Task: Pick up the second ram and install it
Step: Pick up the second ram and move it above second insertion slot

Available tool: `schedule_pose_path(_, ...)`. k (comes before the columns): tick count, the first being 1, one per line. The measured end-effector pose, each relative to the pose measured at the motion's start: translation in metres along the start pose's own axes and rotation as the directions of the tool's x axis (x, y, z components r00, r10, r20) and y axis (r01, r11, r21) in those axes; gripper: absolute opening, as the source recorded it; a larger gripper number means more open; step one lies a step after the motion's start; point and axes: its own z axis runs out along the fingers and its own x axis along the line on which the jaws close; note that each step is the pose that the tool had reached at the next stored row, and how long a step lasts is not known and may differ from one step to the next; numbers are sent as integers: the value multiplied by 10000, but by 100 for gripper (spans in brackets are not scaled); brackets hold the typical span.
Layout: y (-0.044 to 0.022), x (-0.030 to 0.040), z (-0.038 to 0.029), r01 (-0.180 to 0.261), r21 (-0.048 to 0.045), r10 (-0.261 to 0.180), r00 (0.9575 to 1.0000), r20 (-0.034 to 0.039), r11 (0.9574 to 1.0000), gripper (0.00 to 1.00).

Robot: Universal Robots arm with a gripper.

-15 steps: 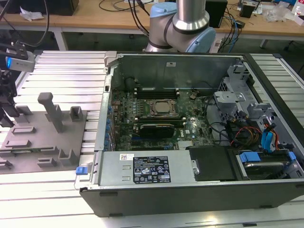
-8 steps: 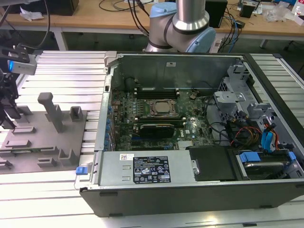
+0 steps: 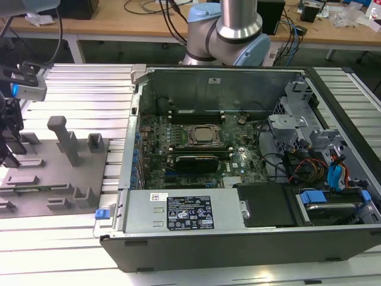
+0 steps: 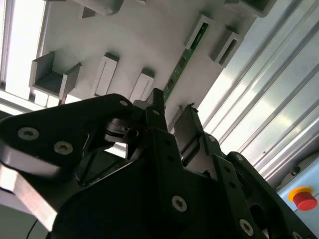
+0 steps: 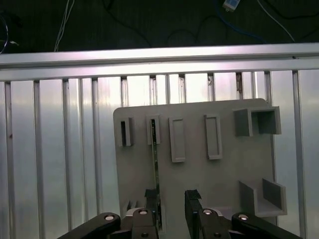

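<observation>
The second ram is a thin green stick standing on edge in a slot of the grey holder tray. In the second wrist view the same ram runs away from the fingertips across the tray. My gripper is open just above the stick's near end, its jaws well apart. One fingertip sits right beside the stick, and the other stands off to the side. In the exterior view my gripper hangs over the tray at the exterior view's left.
An open computer case lies in the middle, with the motherboard's CPU socket and black memory slots beside it. Grey posts rise from the tray. The ribbed aluminium table carries everything. A red button sits past the table.
</observation>
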Motion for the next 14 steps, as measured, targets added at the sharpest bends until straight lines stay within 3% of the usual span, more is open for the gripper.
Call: schedule_pose_path(14,-28,-1,145,17,0,-17,10000,-1,10000,36)
